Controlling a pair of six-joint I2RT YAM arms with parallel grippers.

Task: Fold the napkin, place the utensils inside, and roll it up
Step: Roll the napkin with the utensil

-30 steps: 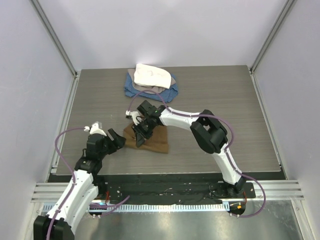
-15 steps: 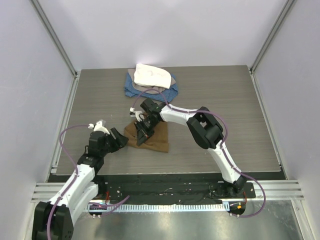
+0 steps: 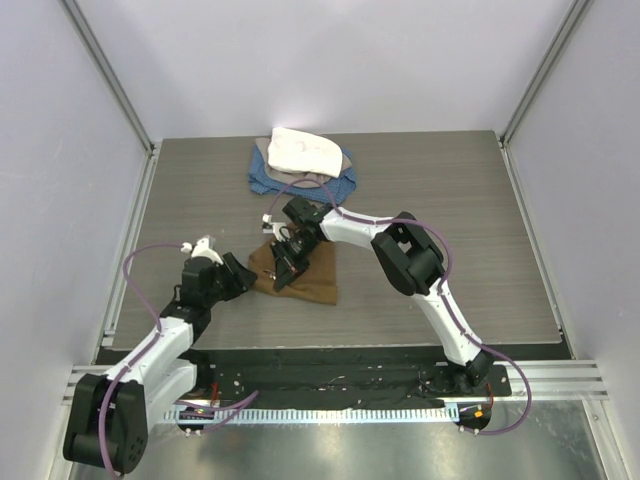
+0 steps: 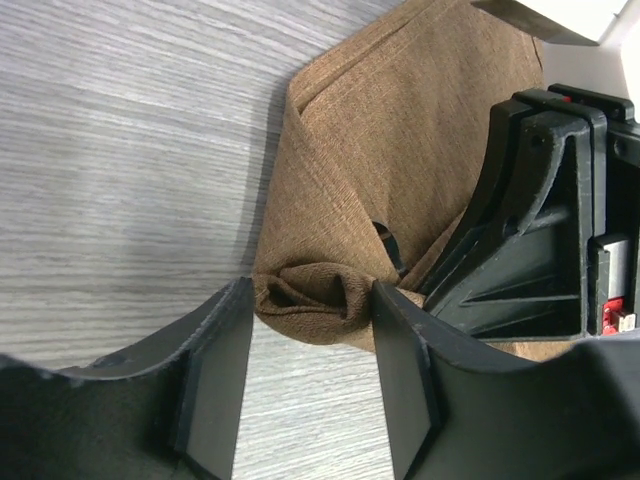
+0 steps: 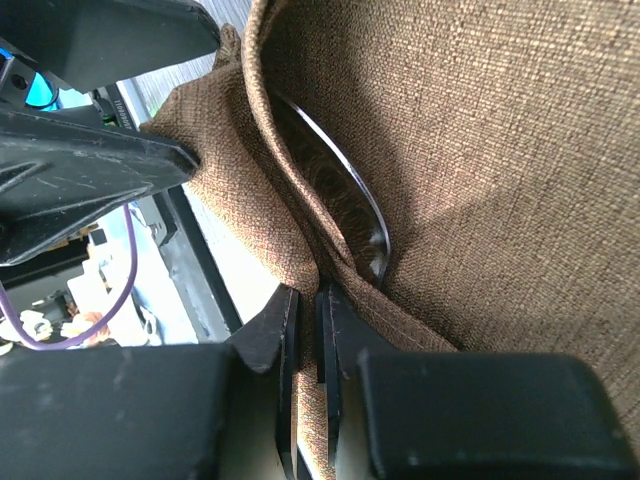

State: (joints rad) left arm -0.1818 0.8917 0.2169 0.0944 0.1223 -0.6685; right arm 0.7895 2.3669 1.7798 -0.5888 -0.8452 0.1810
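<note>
Two grippers, both working one corner of the napkin.

1. Right gripper (image 5: 305, 305): clenched, fingers nearly meeting, with a thin fold of the napkin (image 5: 480, 120) pinched between them. Just beside the pinch the spoon (image 5: 338, 190) lies tucked inside the fold. Only the shiny rim of its bowl shows; the handle is hidden by cloth.

2. Left gripper (image 4: 312, 318): released, jaws spread, with the bunched, rolled end of the cloth sitting between them. Whether the pads touch it cannot be told.

3. Napkin, tan-brown: on the table (image 3: 440, 200), toward its near left, in front of both arms. One edge is turned over into a short roll; the rest lies flat.

4. Blue cloth (image 3: 262, 182) with white cloth (image 3: 303, 150) heaped on it: at the far edge, well apart from the napkin.

Step in hand, as judged: rolling. The fold looks made and the spoon is already inside.

Next move, as judged: the left gripper should close on the roll end, then both should turn the roll over the flat remainder. The wrap must be kept tight enough that the spoon does not slide out of the open end.

Writing: none. No brand, label or lettering is legible in any view.
</note>
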